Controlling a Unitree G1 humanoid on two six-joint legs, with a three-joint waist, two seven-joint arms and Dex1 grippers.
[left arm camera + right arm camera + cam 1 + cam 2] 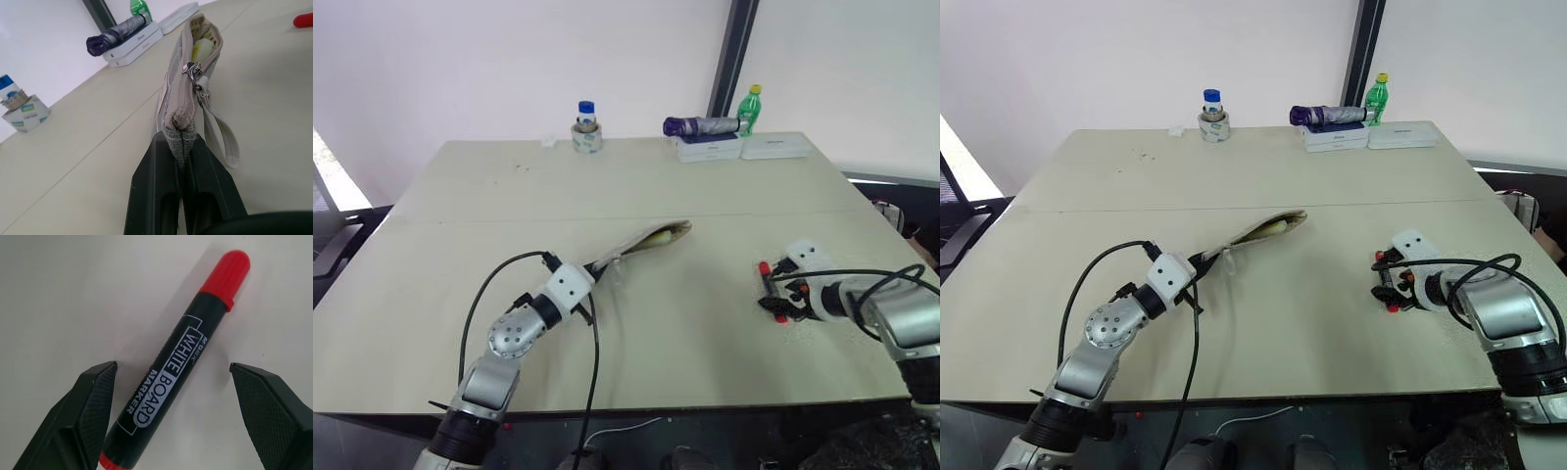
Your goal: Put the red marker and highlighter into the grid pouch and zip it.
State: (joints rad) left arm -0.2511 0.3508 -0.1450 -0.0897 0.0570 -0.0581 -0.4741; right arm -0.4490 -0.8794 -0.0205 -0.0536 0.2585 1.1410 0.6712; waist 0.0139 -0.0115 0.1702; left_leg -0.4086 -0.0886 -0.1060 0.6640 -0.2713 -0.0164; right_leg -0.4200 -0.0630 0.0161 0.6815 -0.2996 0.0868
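A: Nearest us, what do we have on our left?

B: Our left pincer (182, 147) is clenched on the closed end of the grid pouch (641, 242), holding it up off the desk (636, 186) so it stretches away from us. Its far end gapes open, and we can see the highlighter (202, 49) sitting inside the mouth. The zipper pull (194, 74) and a wrist strap (220, 134) hang from its edge.

A: And our right side?

B: Our right pincer (171, 387) is released, its fingers (83, 416) spread wide on either side of the red marker (183, 360). The marker lies flat on the desk between them; we see neither finger touching it. Its body is dark, printed WHITE BOARD MARKER, with a red cap. It lies well apart from the pouch, off to the right.

A: Farther back?

B: Along the far edge of the desk we see a roll of tape (586, 140) with a small blue-capped bottle (586, 111) standing on it, then a folded purple umbrella (700, 125) lying on white boxes (710, 148), and a green bottle (750, 110) beside them.
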